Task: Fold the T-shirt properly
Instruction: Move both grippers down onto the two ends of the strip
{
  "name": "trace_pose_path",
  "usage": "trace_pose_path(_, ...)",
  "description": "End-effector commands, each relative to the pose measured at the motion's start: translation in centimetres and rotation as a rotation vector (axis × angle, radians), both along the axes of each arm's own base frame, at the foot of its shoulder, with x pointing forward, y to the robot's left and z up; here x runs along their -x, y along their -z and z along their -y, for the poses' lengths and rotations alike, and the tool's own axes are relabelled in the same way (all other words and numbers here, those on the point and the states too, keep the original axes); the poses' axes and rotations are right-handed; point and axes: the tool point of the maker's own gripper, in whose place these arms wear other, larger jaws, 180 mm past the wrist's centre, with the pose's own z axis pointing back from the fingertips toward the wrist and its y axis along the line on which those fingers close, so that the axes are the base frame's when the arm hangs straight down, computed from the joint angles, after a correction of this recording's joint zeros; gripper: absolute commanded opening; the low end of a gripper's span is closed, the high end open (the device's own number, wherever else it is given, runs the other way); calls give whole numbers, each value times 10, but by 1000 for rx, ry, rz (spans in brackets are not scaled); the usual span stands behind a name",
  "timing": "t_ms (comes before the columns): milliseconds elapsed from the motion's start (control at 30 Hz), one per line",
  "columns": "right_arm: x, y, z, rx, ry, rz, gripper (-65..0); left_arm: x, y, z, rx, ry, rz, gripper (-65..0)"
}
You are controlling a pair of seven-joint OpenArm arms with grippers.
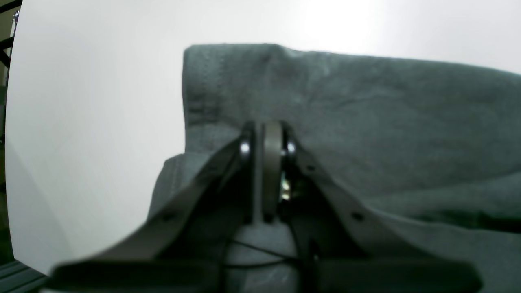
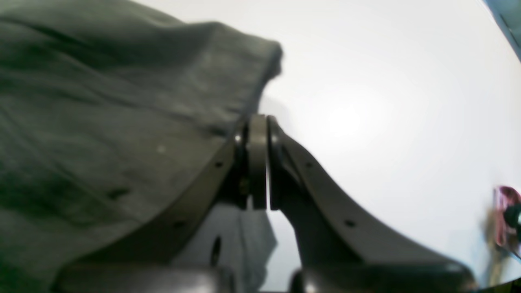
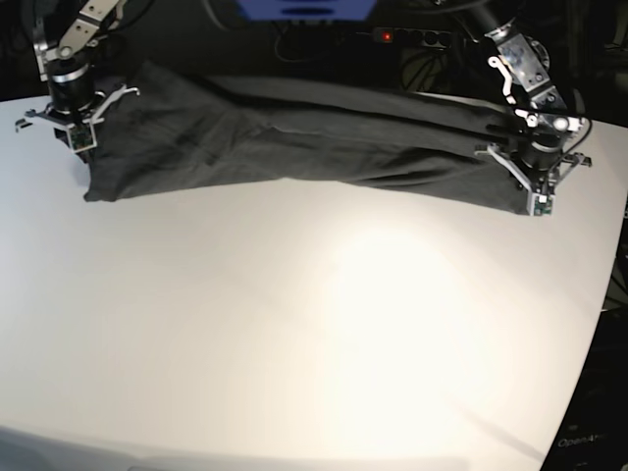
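Stretching across the far side of the white tabletop point(image 3: 294, 324), the dark charcoal-grey, wrinkly short-sleeved T-shirt point(image 3: 294, 137) lies as a long folded band between the two arms. The left gripper point(image 1: 266, 138) is clamped on the fabric near a stitched hem at that end. The right gripper point(image 2: 257, 134) pinches the opposite edge, its jaws pressed together on the cloth.

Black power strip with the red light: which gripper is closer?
Left. In the base view the left gripper, shut on the dark charcoal T-shirt, is below and right of the strip; the right gripper holds the shirt's far end.
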Motion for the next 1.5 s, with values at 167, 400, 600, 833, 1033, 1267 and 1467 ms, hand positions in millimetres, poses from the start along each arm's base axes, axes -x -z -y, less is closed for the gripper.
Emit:
trace_pose_path(167,6,20,-4,-57,6,-20,-643,17,12,-1,-11,4,-93,-617)
trace_pose_path(400,13,52,-16,-150,24,-67,-643,20,15,-3,-46,11,-125,-617)
trace_pose_path(600,-2,64,-3,-168,24,-74,-643,18,14,-3,-46,11,-122,-617)
trace_pose_path(833,-24,71,12,-180,24,-66,-643,3,8,1,-38,19,-90,-617)
trace_pose_path(1033,-40,76,28,-193,32,-65,-643,-14,21,11,20,20,-95,-617)
trace_pose_path(1267,-46,91,37,-230,43,-94,-643,-33,20,20,51,29,-73,-617)
trace_pose_path(1467,-53,104,38,-220,23,-151,-643,-50,12,34,77,32,-37,-617)
